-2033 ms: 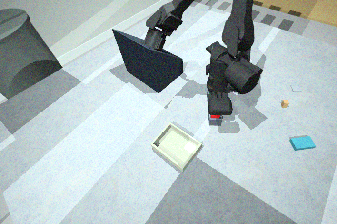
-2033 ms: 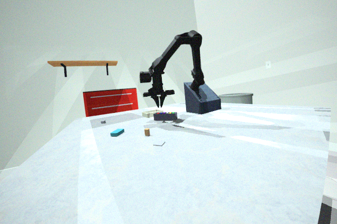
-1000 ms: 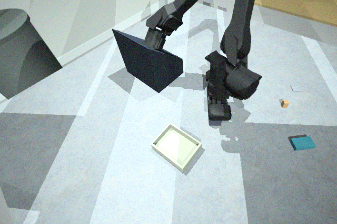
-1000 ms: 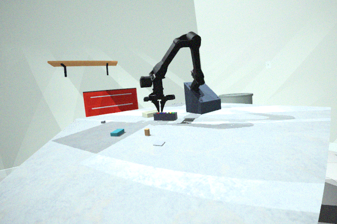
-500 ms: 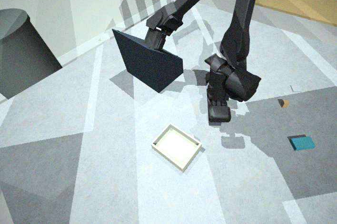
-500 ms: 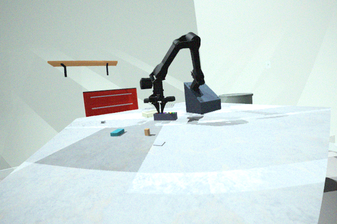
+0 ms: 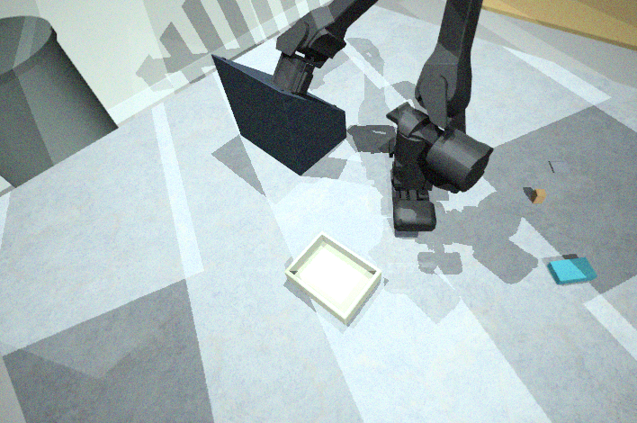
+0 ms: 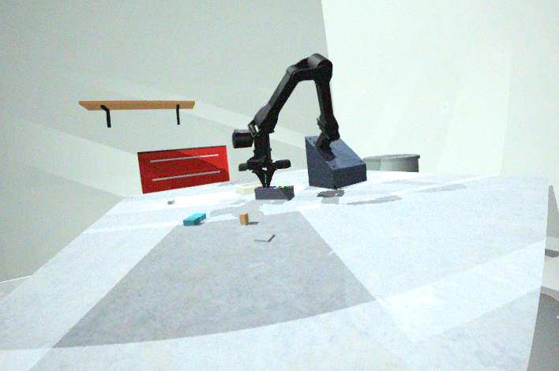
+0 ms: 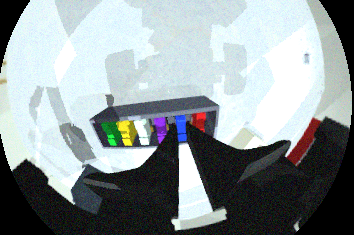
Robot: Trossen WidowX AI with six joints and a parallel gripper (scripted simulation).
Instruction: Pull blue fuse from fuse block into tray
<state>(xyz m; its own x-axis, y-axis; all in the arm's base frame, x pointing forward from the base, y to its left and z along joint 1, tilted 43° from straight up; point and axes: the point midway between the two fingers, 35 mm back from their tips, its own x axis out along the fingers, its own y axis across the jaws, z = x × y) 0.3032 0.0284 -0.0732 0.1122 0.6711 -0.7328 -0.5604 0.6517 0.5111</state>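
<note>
The dark fuse block (image 9: 149, 110) (image 8: 274, 193) holds a row of fuses: green (image 9: 111, 133), yellow (image 9: 125, 131), white (image 9: 141, 130), purple (image 9: 160, 127), blue (image 9: 180, 123) and red (image 9: 198, 121). My gripper (image 9: 180, 127) (image 8: 265, 184) (image 7: 413, 215) points straight down onto the block. Its fingertips are shut on the blue fuse, which sits in its slot. In the top view the gripper body hides the block. The cream tray (image 7: 365, 297) (image 8: 245, 188) lies on the table beside the block, apart from it.
The arm's dark blue wedge base (image 7: 288, 119) (image 8: 334, 167) stands behind the block. A teal block (image 7: 571, 270) (image 8: 194, 219) and a small orange cube (image 7: 538, 195) (image 8: 244, 218) lie farther off. A grey bin (image 7: 36, 93) stands beyond the table.
</note>
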